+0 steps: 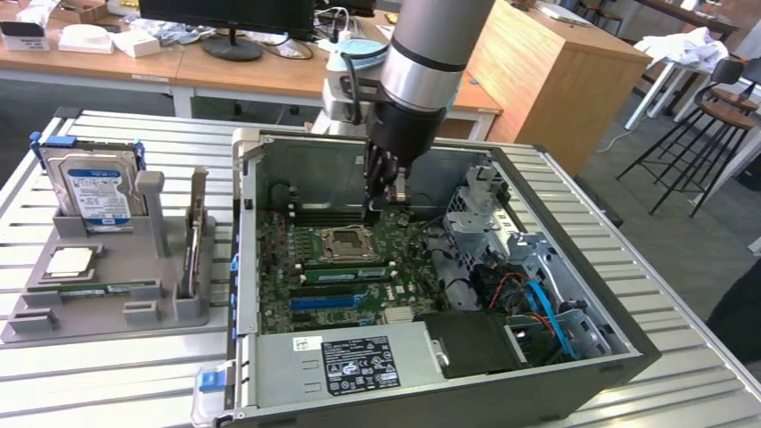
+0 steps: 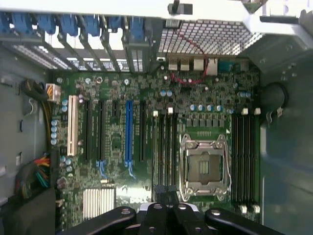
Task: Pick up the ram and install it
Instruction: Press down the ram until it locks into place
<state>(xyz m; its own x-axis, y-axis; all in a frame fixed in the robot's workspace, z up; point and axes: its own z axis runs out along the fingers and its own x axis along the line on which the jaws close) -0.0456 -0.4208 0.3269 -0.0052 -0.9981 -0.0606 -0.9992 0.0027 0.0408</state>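
The tool [image 1: 383,203] [image 2: 166,198] is clenched tight and hangs low inside the open computer case [image 1: 244,267]. It is held right at the end of the black slots [image 2: 166,147] beside the chip socket [image 1: 345,239]. In the wrist view, a thin dark thing is seen between the tips. This is not a stick, just part of the tool.

A flat green stick that looks like the ram [image 1: 105,289] is seen lying in the gray holder [image 1: 71,321] on the counter [image 1: 119,392]. That is well apart from the tool. One green stick is also seen sitting in a slot on the near side of the socket.

Some things could be hurt here. The socket is open, and its tiny pins could be bent if it is bumped by the tool. The small round parts on the board could be knocked if the tool is slid sideways. If a stick is pushed down crooked, a slot or its clips could be cracked.

Not much room is left around the tool. A metal cage [image 1: 482,214] is close on the exterior view's right, and blue and red wires [image 1: 541,303] are bunched nearer the front. The back wall of the case is just behind the arm. A hard drive [image 1: 93,187] is stood up in the holder, out of the way.
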